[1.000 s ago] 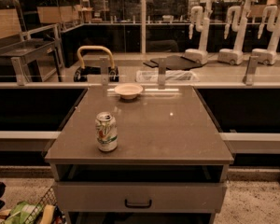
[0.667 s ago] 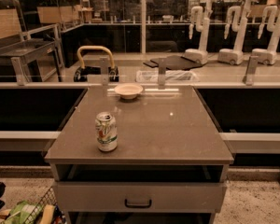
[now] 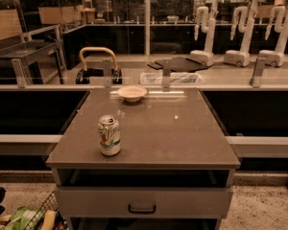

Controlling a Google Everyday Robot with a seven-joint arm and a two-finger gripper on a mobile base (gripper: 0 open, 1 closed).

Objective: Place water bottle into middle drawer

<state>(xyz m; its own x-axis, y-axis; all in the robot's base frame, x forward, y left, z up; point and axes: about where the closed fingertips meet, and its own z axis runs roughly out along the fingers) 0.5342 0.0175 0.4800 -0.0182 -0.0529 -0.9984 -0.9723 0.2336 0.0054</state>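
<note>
The water bottle is not in view. My gripper is not in view either. A green-and-white soda can stands upright near the front left of the brown cabinet top. Below the top is a dark open gap where the top drawer would sit. Under it, a drawer front with a dark handle stands a little way out from the cabinet.
A small pale bowl sits at the back of the cabinet top. A wire basket with snack bags is on the floor at the lower left. Behind the cabinet runs a railing, with several white robot arms beyond it.
</note>
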